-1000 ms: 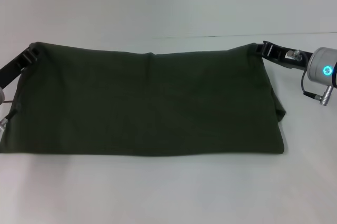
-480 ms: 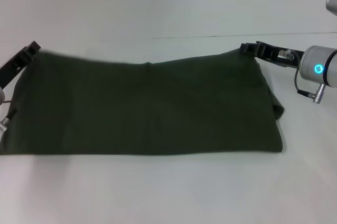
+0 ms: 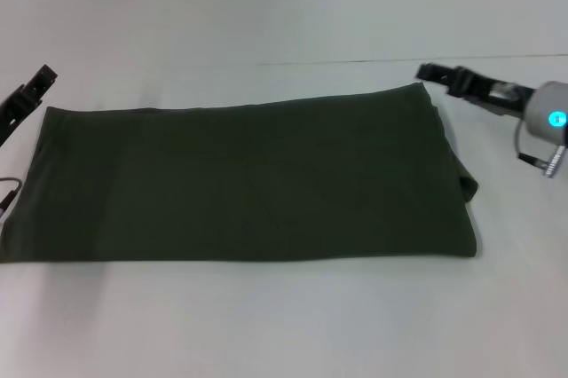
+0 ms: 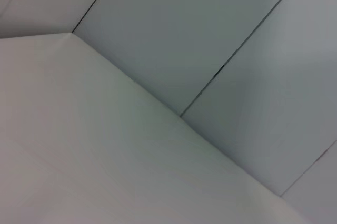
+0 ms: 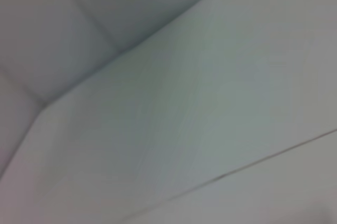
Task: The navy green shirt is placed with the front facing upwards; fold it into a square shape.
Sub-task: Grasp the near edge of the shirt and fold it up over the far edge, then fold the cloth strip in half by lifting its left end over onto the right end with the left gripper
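The navy green shirt [image 3: 248, 183] lies flat on the white table [image 3: 284, 325] in the head view, folded into a wide dark olive rectangle; its lettering, collar and tag are hidden. My left gripper [image 3: 37, 83] is open and empty, just above and left of the shirt's far left corner. My right gripper [image 3: 432, 71] is open and empty, just beyond the far right corner. Neither touches the cloth. Both wrist views show only bare white surface and wall panels.
A tucked sleeve bulges out at the shirt's right edge [image 3: 468, 185]. The near fold runs straight across the table. A seam line in the table [image 3: 355, 62] runs behind the shirt.
Both grippers let go of the shirt's far corners. The raised far edge dropped flat onto the table, and both grippers drew slightly outward and away.
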